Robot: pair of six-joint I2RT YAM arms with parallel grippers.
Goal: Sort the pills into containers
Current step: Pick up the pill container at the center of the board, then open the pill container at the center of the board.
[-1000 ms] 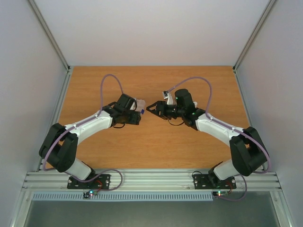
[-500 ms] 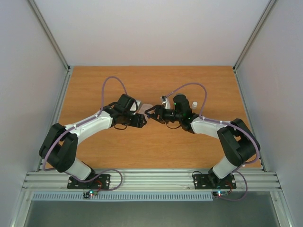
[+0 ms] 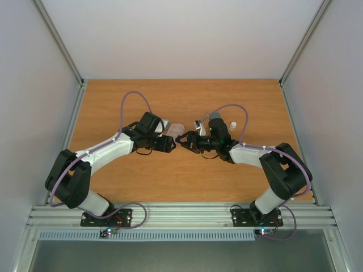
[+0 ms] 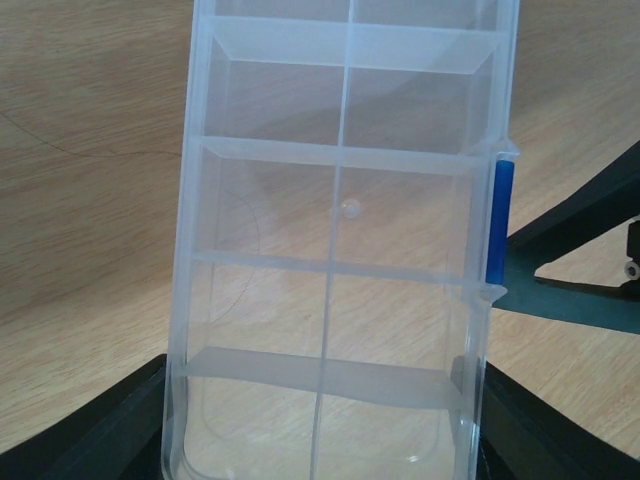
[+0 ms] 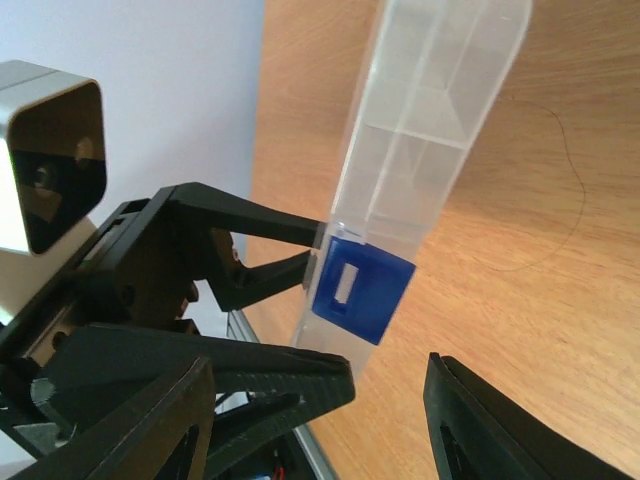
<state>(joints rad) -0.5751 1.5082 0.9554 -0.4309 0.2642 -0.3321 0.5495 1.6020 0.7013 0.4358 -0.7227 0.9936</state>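
Jutting lengthwise from the left claw (image 3: pixel 170 139), clear pill box (image 4: pixel 340 300).

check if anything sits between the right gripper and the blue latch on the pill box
Nothing visible. The blue latch on the pill box faces the open right gripper across a bare gap; the left gripper clamps the box by its sides, off that line.

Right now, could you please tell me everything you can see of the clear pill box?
The pill box is flat, rectangular clear plastic, split into two columns of small cells, with a slotted blue latch on one long edge. The left gripper clamps its near end across the width, over the wooden table. The right gripper, open, faces the latch without touching. A tiny pale speck sits by the centre divider.
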